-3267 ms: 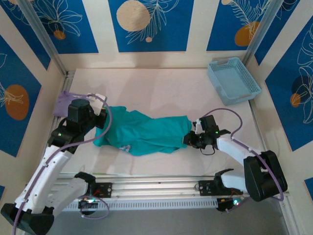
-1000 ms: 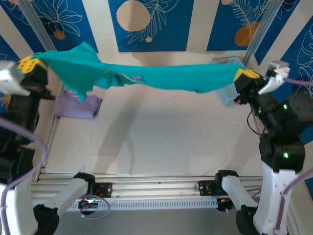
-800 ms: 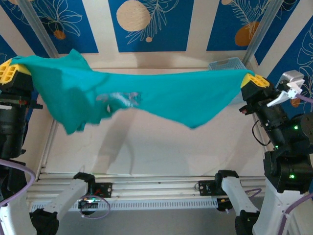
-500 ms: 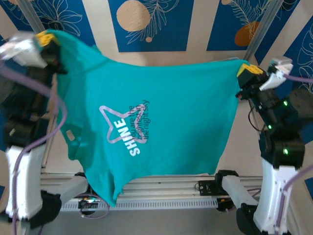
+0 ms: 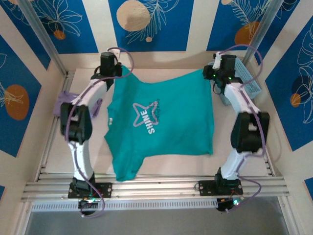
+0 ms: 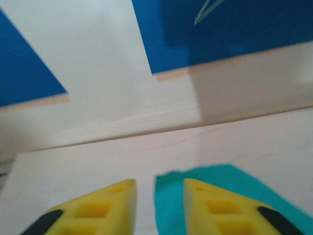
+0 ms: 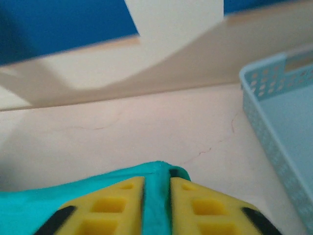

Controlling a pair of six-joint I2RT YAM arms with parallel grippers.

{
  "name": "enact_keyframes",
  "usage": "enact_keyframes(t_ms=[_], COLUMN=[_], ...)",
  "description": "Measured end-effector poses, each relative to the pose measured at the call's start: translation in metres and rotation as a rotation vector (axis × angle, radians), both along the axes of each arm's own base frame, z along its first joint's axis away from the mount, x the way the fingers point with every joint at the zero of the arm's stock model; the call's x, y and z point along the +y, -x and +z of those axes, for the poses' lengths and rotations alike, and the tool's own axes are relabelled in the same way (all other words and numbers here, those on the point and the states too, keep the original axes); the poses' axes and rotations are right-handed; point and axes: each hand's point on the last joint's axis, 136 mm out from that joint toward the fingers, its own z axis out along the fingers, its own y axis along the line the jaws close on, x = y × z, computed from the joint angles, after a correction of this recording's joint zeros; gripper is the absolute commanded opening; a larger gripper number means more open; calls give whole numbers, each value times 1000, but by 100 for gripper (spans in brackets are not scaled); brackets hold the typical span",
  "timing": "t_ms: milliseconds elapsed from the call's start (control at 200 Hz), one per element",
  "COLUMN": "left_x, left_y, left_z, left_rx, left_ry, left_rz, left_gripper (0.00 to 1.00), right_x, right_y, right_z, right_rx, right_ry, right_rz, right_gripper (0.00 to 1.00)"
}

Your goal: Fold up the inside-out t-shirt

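The teal-green t-shirt (image 5: 166,122) is spread out with its near part on the table and its far edge still in the air, its white star and "SHINE" print (image 5: 146,116) facing up and one sleeve trailing toward the near-left edge. Both arms reach to the far side. My left gripper (image 5: 115,73) sits at the shirt's far-left corner; in the left wrist view its yellow fingers (image 6: 159,188) stand apart, with the cloth corner (image 6: 220,181) lying loose between them. At the far-right corner is my right gripper (image 5: 213,76). Its fingers (image 7: 156,183) are narrowly apart, with a strip of the cloth (image 7: 49,200) in the gap.
A light blue basket (image 5: 247,83) stands at the back right, close beside the right arm, and shows in the right wrist view as well (image 7: 279,112). A lavender folded garment (image 5: 63,103) lies at the left edge. The back wall rises just beyond both grippers.
The shirt hung stretched in the air between raised grippers; now it is coming down onto the table, its far edge still in the air. Both arms have swung down and forward to the far corners, and both grippers have opened.
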Motion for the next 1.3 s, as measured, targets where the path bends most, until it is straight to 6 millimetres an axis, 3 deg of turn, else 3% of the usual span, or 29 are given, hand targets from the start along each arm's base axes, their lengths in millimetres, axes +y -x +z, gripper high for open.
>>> enact_keyframes(t_ms=[100, 165, 230, 300, 370, 480, 595, 695, 830, 930, 1030, 1150, 1300], left_x=[1, 3, 1, -2, -9, -32, -81, -152, -231, -272, -303, -335, -351], left_y=[-16, -10, 0, 27, 67, 123, 172, 235, 343, 394, 413, 415, 408], left_z=[-41, -51, -45, -38, -26, -7, -20, -61, -110, -119, -129, -144, -172], left_rx=[95, 142, 150, 164, 166, 115, 108, 195, 272, 220, 168, 128, 144], left_ry=[-4, 13, 58, 136, 259, 464, 574, 545, 360, 215, 83, -47, -165], left_rz=[17, 29, 25, 15, -12, -91, -241, -462, -826, -1058, -1193, -1273, -1298], left_gripper=[49, 57, 60, 63, 64, 65, 62, 60, 58, 58, 56, 53, 48], right_x=[-2, -3, -3, -1, 4, 28, 59, 77, 74, 59, 44, 30, 22], right_y=[-19, -13, -6, 16, 46, 102, 160, 216, 270, 290, 295, 300, 304], right_z=[-43, -55, -52, -44, -40, -45, -76, -107, -119, -123, -130, -141, -142], right_rx=[99, 153, 168, 186, 214, 283, 407, 540, 625, 633, 651, 684, 688], right_ry=[-2, -1, -4, -8, -12, -18, -24, -4, -8, -29, -49, -98, -131], right_rz=[-12, -24, -32, -41, -50, -32, 18, 46, 18, -47, -108, -163, -191], right_gripper=[41, 47, 51, 52, 53, 53, 53, 53, 53, 53, 53, 53, 53])
